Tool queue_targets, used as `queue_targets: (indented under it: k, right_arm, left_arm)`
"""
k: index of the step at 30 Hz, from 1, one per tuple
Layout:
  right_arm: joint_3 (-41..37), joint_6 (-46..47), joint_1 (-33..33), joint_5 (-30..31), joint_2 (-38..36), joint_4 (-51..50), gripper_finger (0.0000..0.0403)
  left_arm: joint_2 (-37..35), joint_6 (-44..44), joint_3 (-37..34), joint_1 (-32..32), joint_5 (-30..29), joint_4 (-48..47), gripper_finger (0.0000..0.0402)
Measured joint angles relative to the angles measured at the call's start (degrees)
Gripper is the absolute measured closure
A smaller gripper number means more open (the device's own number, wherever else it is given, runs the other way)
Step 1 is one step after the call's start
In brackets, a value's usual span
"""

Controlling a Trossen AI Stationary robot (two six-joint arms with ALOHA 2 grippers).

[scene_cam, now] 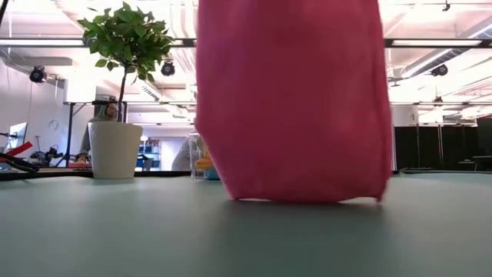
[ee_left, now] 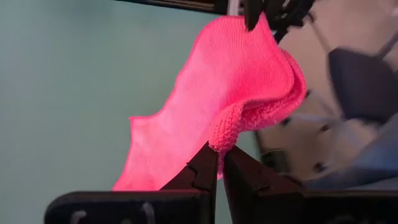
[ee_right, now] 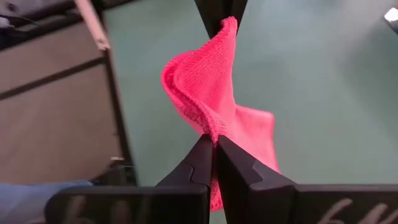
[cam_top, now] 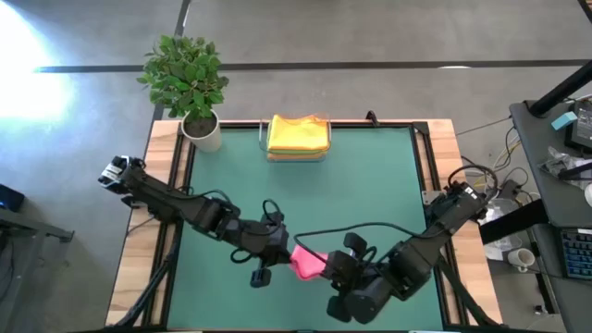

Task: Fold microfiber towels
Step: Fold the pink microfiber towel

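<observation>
Two claws share one cloth near the front edge of the green counter [cam_top: 370, 185]. On the left side, the left claw [ee_left: 219, 163] is clamped on a bunched edge of the pink towel [cam_top: 307, 263]. That towel hangs between the arms, clear of the surface along most of its length, and from table height its lower hem seems just to brush the counter. On the right side, the right claw [ee_right: 214, 154] is pinched tight on the opposite edge, so the cloth is held up at two points. At the back, beside the potted plant [cam_top: 188, 83], yellow and orange towels [cam_top: 298, 134] lie stacked. Judging by that stack, some folding looks finished; the pink one is not yet folded, and any others are out of sight.
</observation>
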Motion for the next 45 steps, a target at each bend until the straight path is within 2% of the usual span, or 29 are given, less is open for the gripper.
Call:
queue_targets:
  k: [12,15,20,26,29,35,45]
  right_arm:
    - [5.78,-0.25,5.31,-0.04,0.02,3.91,0.0394]
    - [6.22,0.23,5.86,0.28,0.02,4.0,0.0394]
    - [4.03,0.18,4.69,2.47,0.02,-2.55,0.0394]
    - [-3.33,6.26,-0.07,6.21,0.1,-12.47,0.0394]
    - [-7.14,6.25,-2.37,7.08,0.04,-12.89,0.0394]
    - [-14.62,5.83,-6.83,7.65,0.04,-13.1,0.0394]
    - [-24.34,0.61,-9.93,13.72,0.02,-10.44,0.0394]
  left_arm:
    - [-0.36,-25.89,4.03,-3.5,4.32,0.5,0.0396]
    - [-0.36,-28.38,4.98,-3.56,4.45,0.66,0.0396]
    - [0.28,-25.19,3.84,-2.06,1.91,0.42,0.0396]
    - [3.05,-17.89,2.02,2.35,-3.9,-1.03,0.0396]
    - [4.31,-13.83,1.47,5.14,-6.3,-1.61,0.0396]
    - [5.24,-7.81,-0.89,10.39,-6.64,-1.7,0.0396]
    - [5.24,2.33,-7.97,17.15,-6.63,-0.95,0.0396]
